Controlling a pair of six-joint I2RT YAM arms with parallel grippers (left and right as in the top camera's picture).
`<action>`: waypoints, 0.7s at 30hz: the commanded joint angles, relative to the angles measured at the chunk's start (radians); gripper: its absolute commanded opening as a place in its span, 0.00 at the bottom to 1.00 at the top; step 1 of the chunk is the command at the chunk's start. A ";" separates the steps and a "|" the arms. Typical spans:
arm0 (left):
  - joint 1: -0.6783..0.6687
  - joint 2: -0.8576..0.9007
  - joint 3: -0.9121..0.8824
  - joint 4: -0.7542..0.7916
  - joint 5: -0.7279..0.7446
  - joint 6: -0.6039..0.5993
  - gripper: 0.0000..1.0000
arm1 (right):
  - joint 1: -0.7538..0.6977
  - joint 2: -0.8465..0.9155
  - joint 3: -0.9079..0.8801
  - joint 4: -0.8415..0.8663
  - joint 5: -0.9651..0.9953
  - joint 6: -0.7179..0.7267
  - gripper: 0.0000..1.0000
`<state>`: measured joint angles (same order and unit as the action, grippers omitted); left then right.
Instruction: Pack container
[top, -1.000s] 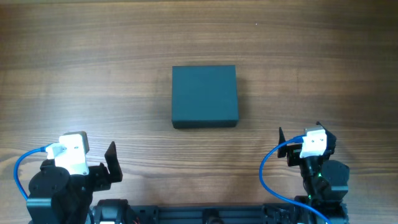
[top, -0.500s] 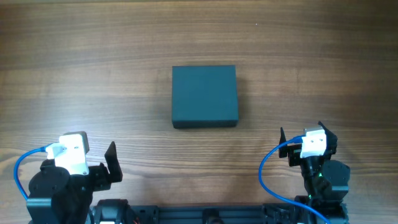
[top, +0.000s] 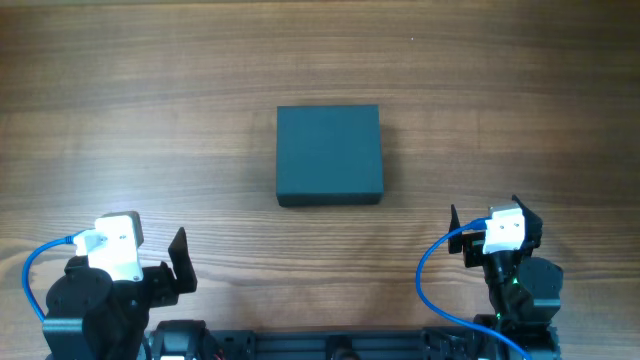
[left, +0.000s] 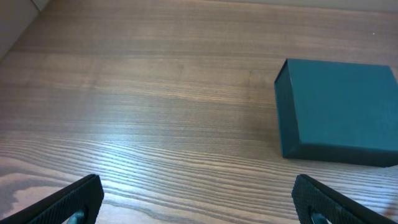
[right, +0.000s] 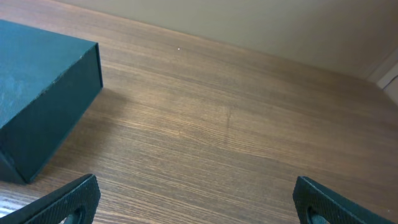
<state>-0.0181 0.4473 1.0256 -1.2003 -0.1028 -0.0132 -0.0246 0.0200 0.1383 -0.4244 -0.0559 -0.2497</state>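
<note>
The container (top: 329, 155) is a dark teal-green square box with its flat lid shut, lying on the wooden table in the middle of the overhead view. It shows at the right of the left wrist view (left: 342, 109) and at the left of the right wrist view (right: 37, 93). My left gripper (top: 150, 245) is open and empty at the near left, well short of the box; its fingertips frame bare wood (left: 199, 199). My right gripper (top: 484, 212) is open and empty at the near right, apart from the box (right: 196, 202).
The wooden table (top: 150, 100) fills the view. The arm bases and blue cables (top: 430, 280) sit along the front edge. A pale wall (right: 280, 25) borders the table's far side in the right wrist view.
</note>
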 joint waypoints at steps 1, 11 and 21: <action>0.007 -0.005 -0.002 0.003 0.016 0.005 1.00 | -0.006 -0.018 -0.001 0.006 -0.005 -0.012 1.00; 0.007 -0.007 -0.024 0.054 0.017 0.008 1.00 | -0.006 -0.018 -0.001 0.006 -0.005 -0.011 1.00; 0.054 -0.179 -0.559 0.739 0.256 -0.003 1.00 | -0.006 -0.018 -0.001 0.006 -0.005 -0.012 1.00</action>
<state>0.0265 0.3557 0.6563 -0.5709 0.0536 -0.0132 -0.0246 0.0174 0.1379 -0.4240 -0.0559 -0.2527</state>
